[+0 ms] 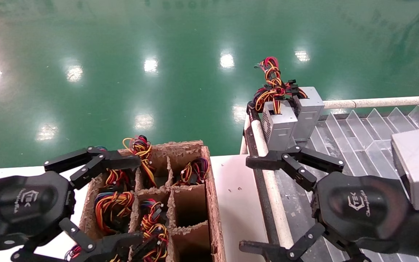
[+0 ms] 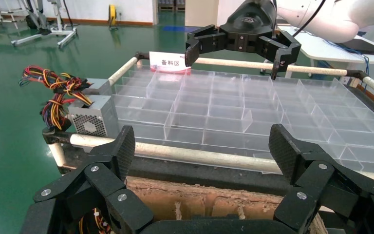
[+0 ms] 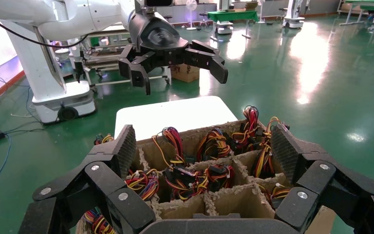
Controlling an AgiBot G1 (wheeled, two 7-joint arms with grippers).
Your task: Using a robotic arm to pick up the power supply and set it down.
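Observation:
Two grey power supplies (image 1: 278, 127) with coloured wire bundles stand upright in the far left corner of the clear divided tray (image 1: 358, 142); both show in the left wrist view (image 2: 91, 117). More wired power supplies (image 3: 195, 175) fill cells of the brown cardboard divider box (image 1: 213, 203). My left gripper (image 1: 136, 202) hovers open above that box, holding nothing. My right gripper (image 1: 247, 204) is open and empty over the tray's near left edge, short of the two standing units.
A padded white rail (image 1: 271, 189) and black frame run along the tray's left side, and another rail (image 1: 376, 102) lines its far side. The cardboard box sits on a white table (image 1: 235, 196). Green floor lies beyond. A red-and-white label (image 2: 170, 62) stands at the tray's far end.

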